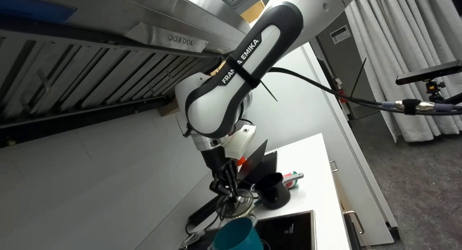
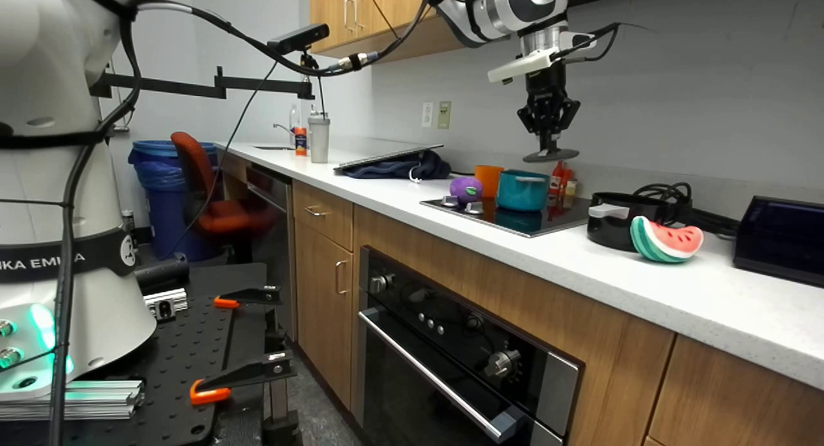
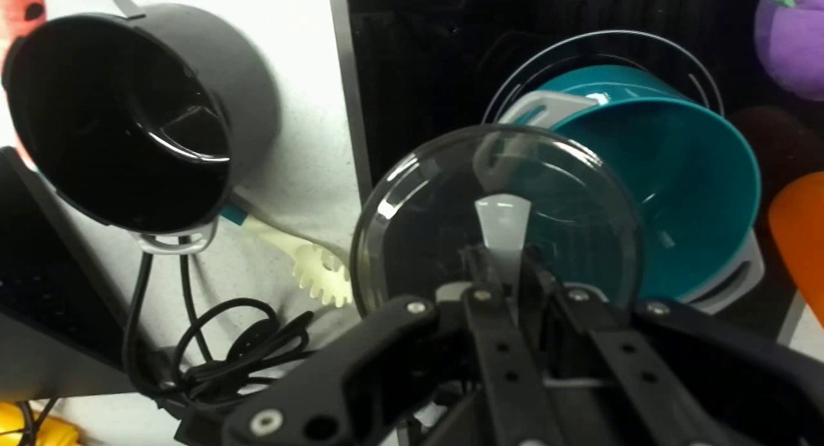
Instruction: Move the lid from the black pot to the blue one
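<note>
My gripper (image 3: 511, 266) is shut on the grey knob of the clear glass lid (image 3: 425, 221). In an exterior view the gripper (image 2: 548, 142) holds the lid (image 2: 552, 156) roughly level in the air, above the pots' height. The teal-blue pot (image 3: 695, 195) stands open on the black cooktop. In the wrist view the lid overlaps its left side and one grey handle. It also shows in both exterior views (image 1: 238, 235) (image 2: 523, 192). The black pot (image 3: 248, 105) stands uncovered on the white counter beside the cooktop, also in both exterior views (image 1: 276, 197) (image 2: 608, 230).
An orange cup (image 2: 487, 179) and a purple toy (image 2: 465, 190) stand by the teal-blue pot. A watermelon toy (image 2: 666, 240) touches or nearly touches the black pot. Cables (image 3: 238, 356) and a cream serving spoon (image 3: 315, 266) lie near it. A range hood (image 1: 108, 73) hangs near the arm.
</note>
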Action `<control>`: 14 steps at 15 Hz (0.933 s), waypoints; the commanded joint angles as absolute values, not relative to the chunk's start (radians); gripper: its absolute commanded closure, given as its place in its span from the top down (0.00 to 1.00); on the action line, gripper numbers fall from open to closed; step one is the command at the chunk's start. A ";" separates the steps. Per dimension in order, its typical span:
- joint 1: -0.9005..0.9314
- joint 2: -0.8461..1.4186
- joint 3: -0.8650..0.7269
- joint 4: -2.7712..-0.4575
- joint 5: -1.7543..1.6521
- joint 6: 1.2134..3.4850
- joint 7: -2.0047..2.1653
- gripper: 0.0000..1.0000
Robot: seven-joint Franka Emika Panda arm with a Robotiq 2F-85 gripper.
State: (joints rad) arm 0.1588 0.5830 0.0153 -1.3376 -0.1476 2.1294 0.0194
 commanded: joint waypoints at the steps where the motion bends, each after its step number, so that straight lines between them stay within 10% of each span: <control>1: 0.189 0.617 0.024 -1.265 -0.168 2.067 0.036 0.04; 14: 0.232 0.739 0.021 -1.129 -0.178 1.978 0.029 0.04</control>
State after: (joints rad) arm 0.2261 0.6877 0.0195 -1.2242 -0.1627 2.0370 0.0194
